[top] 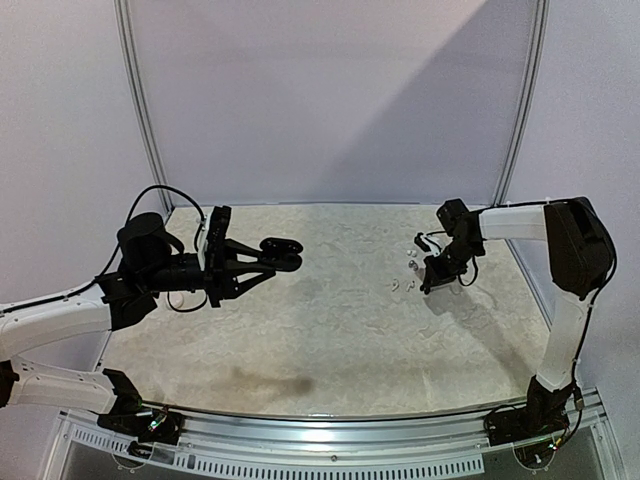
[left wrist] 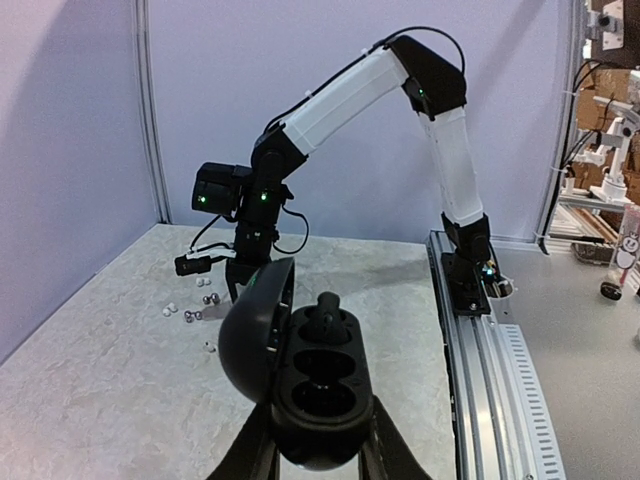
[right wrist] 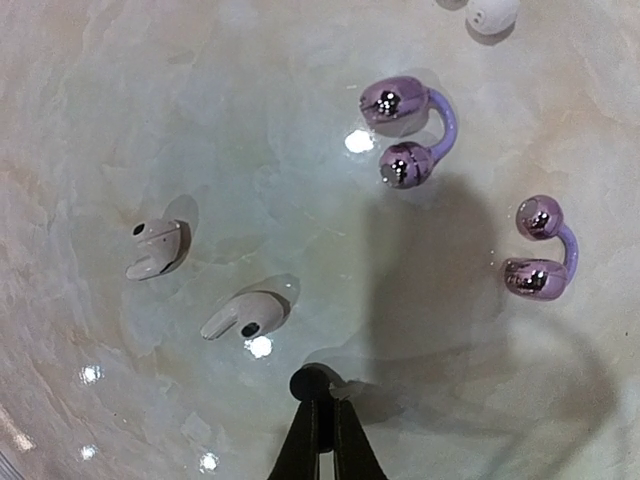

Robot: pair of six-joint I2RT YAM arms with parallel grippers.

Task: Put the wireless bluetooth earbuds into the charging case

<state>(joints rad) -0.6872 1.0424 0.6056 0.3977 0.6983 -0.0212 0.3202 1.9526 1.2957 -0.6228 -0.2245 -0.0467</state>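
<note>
My left gripper point(left wrist: 318, 450) is shut on the black charging case point(left wrist: 320, 390), held above the table's left side with its lid point(left wrist: 248, 335) swung open. One black earbud point(left wrist: 328, 318) sits in the case's far slot, and the near slot shows empty. At the table's far right, my right gripper point(right wrist: 320, 410) points down and is shut on a small black earbud point(right wrist: 312, 382), pinched at the fingertips just above the table. Around it lie two white earbuds point(right wrist: 155, 248) point(right wrist: 245, 315) and two shiny purple-silver clip earbuds point(right wrist: 405, 135) point(right wrist: 540, 250).
Another white earbud point(right wrist: 492, 12) lies at the top edge of the right wrist view. In the top view the loose earbuds point(top: 412, 262) cluster just left of the right gripper point(top: 430, 283). The marble table point(top: 330, 340) has walls behind and a metal rail along the near edge.
</note>
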